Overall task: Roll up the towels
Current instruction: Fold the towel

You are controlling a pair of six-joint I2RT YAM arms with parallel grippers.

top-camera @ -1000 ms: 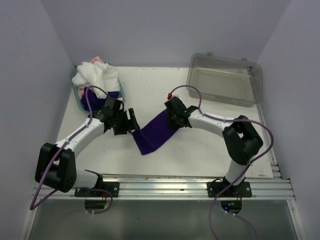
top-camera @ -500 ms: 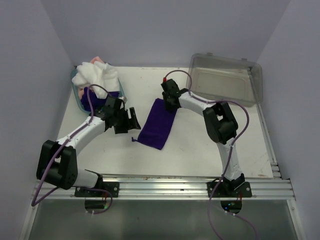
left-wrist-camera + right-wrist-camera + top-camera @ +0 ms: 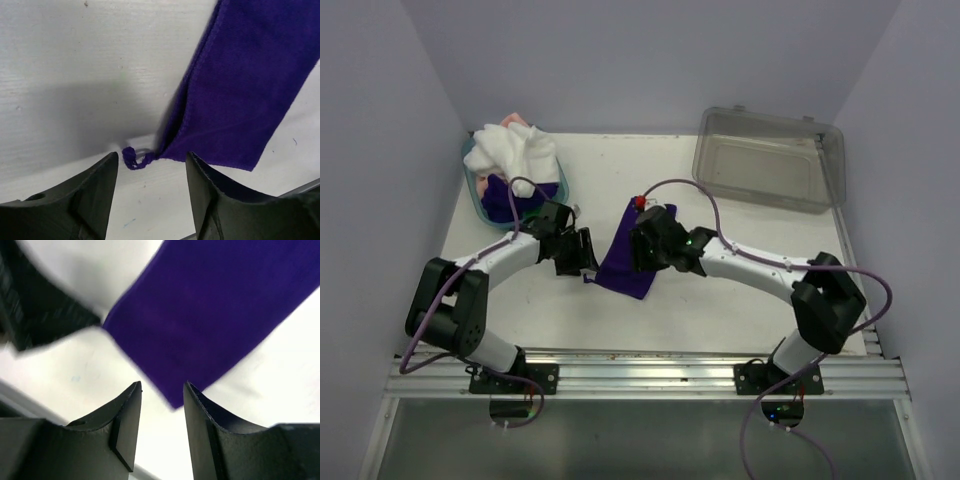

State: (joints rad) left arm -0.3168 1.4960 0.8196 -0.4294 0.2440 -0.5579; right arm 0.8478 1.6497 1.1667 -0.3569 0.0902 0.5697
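A dark purple towel (image 3: pixel 623 258) lies flat on the white table, running from back right to front left. My left gripper (image 3: pixel 583 252) is open just left of the towel's near-left corner. In the left wrist view a small thread loop (image 3: pixel 132 158) at the corner of the purple towel (image 3: pixel 240 85) lies between the fingers of the left gripper (image 3: pixel 152 159). My right gripper (image 3: pixel 646 250) hovers open over the towel's near end. The right wrist view shows the right gripper (image 3: pixel 162 387) above the near corner of the purple towel (image 3: pixel 210 305), holding nothing. White towel (image 3: pixel 515 152), pink towel (image 3: pixel 517 121) and another purple towel (image 3: pixel 500 196) sit bunched in the basket.
The teal basket (image 3: pixel 473 188) stands at the back left, close behind my left arm. A clear grey plastic bin (image 3: pixel 770 158) sits at the back right. The table's metal rail (image 3: pixel 650 365) runs along the near edge.
My right gripper let go of the purple towel and swung from its far end back over its near end. The left gripper moved in to the near-left corner and narrowed its jaws.
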